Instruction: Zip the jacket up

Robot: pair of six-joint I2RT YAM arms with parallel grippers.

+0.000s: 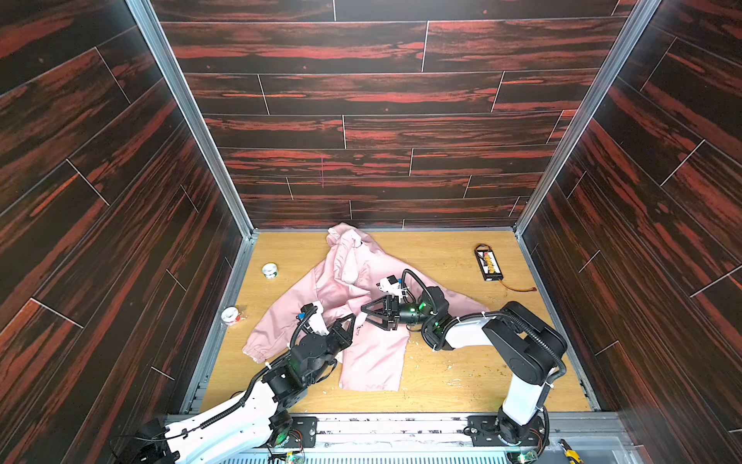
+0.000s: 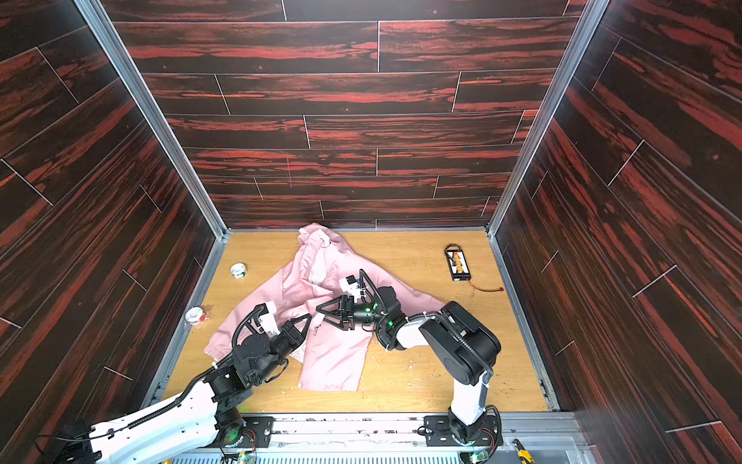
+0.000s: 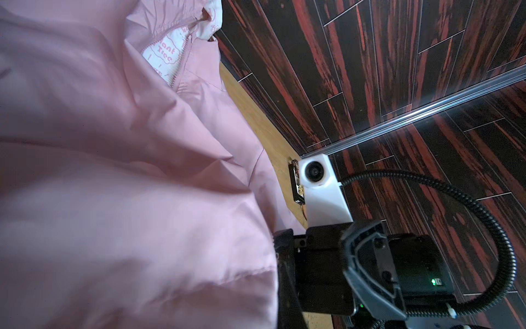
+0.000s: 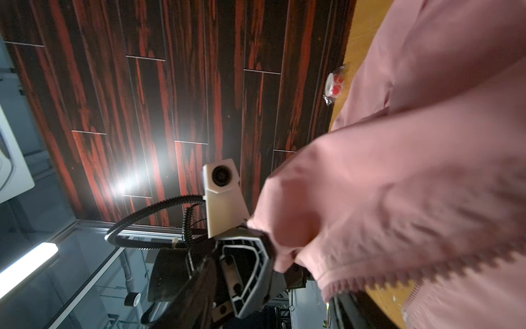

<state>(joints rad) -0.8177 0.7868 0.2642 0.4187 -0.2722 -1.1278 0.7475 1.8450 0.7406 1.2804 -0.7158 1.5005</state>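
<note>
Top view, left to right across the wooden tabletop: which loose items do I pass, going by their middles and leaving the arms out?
Red-and-white wrapped roll → white roll → pink jacket → black board with wires.

The left arm (image 1: 241, 422) and right arm (image 1: 522, 401) are showing white link shells between black rounded joint housings. Black ribbed cable conduit (image 3: 398, 172) is looping along each. Green lamps (image 1: 413, 309) are glowing near the wrists. The left pincer (image 1: 353, 318) and right pincer (image 1: 364, 310) are showing black, open-framed triangular fingers, each carrying a white camera block (image 1: 388, 284).
</note>
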